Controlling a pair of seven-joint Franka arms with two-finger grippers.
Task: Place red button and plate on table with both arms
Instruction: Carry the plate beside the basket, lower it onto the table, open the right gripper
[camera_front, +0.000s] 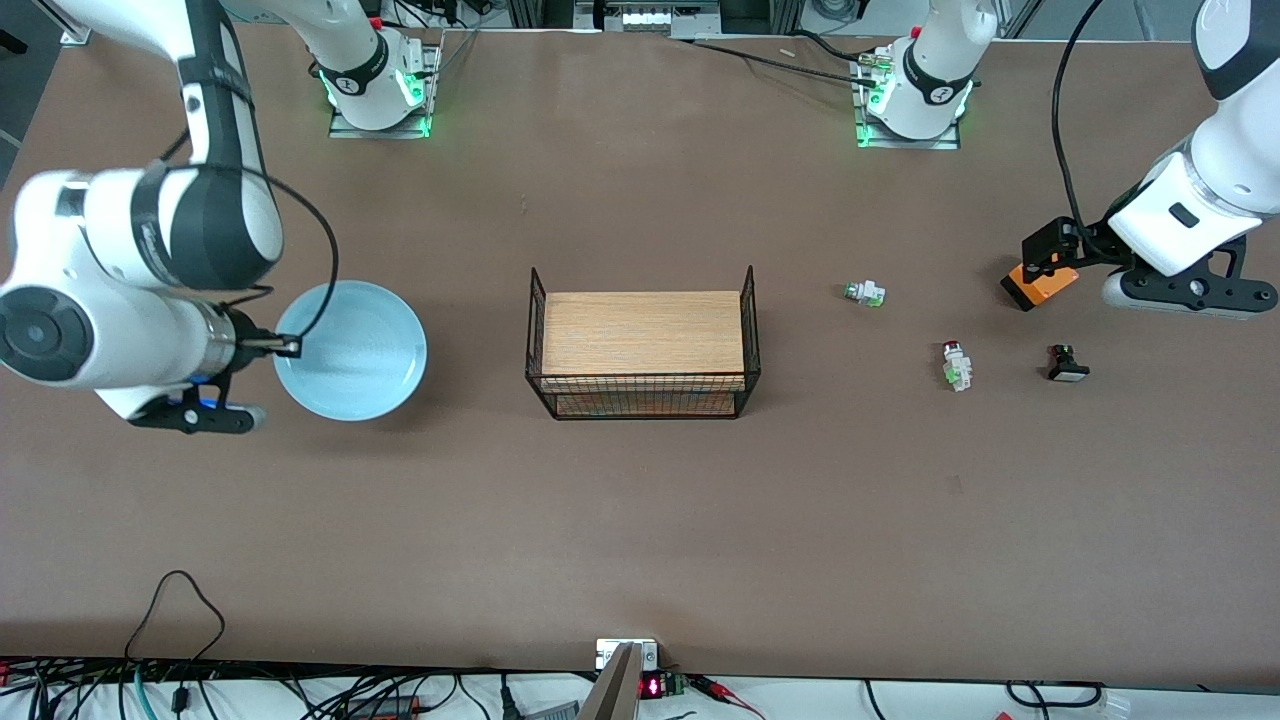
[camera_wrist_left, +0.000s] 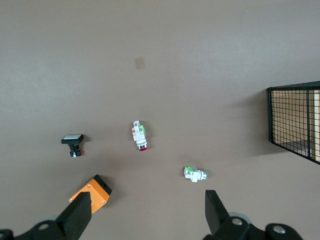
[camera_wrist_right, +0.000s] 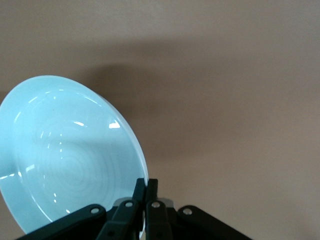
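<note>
We are mid-placement: our right gripper (camera_wrist_right: 145, 187) pinches the rim of the empty plate (camera_front: 352, 350), held tilted over the table (camera_front: 640, 520) beside the rack (camera_front: 643, 345) and needing lowering, while our spread left gripper (camera_wrist_left: 147, 212) hovers near the red button (camera_front: 957, 365), already 1 set down.

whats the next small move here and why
Probably lower the right gripper to set the plate down: its jaws pinch the rim and the plate looks tilted above the table. The red button already lies there; the open left gripper waits.
</note>
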